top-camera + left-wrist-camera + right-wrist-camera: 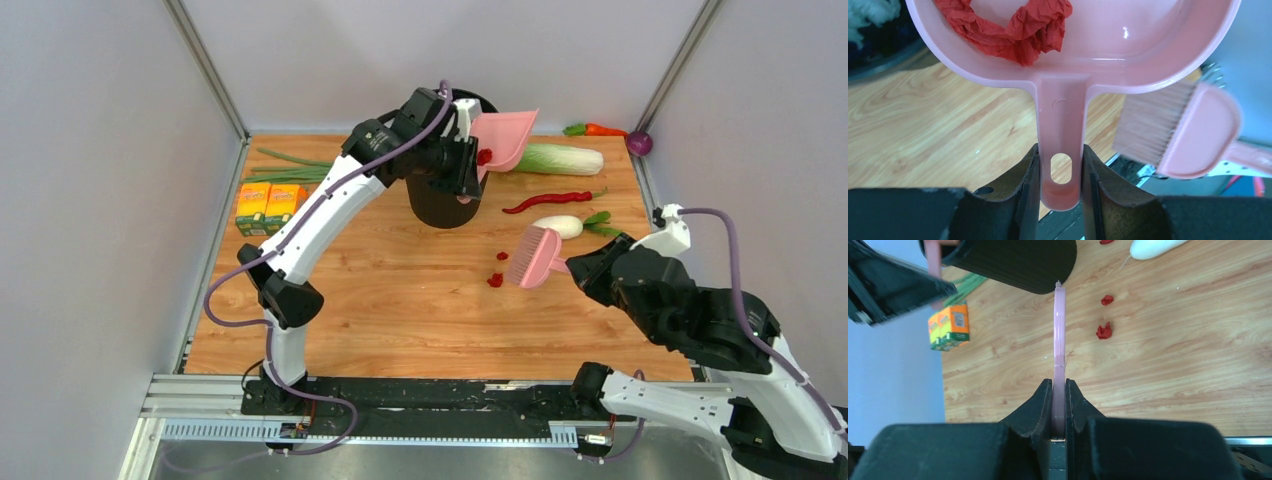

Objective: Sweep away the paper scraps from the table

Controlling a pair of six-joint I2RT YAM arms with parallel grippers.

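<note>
My left gripper (464,172) (1060,170) is shut on the handle of the pink dustpan (503,138) (1128,55) and holds it raised and tilted at the black bin (440,202). Crumpled red paper scraps (485,156) (1013,25) lie in the pan. Two or three more red scraps (495,280) (1104,331) lie on the table (400,310) left of the brush. My right gripper (590,268) (1058,405) is shut on the handle of the pink brush (535,257) (1059,325), bristles toward those scraps.
Two orange juice cartons (268,205) and green onions (290,165) sit at the back left. A napa cabbage (560,158), red chili (545,200), white radish (562,226), carrot (605,129) and purple onion (640,143) lie at the back right.
</note>
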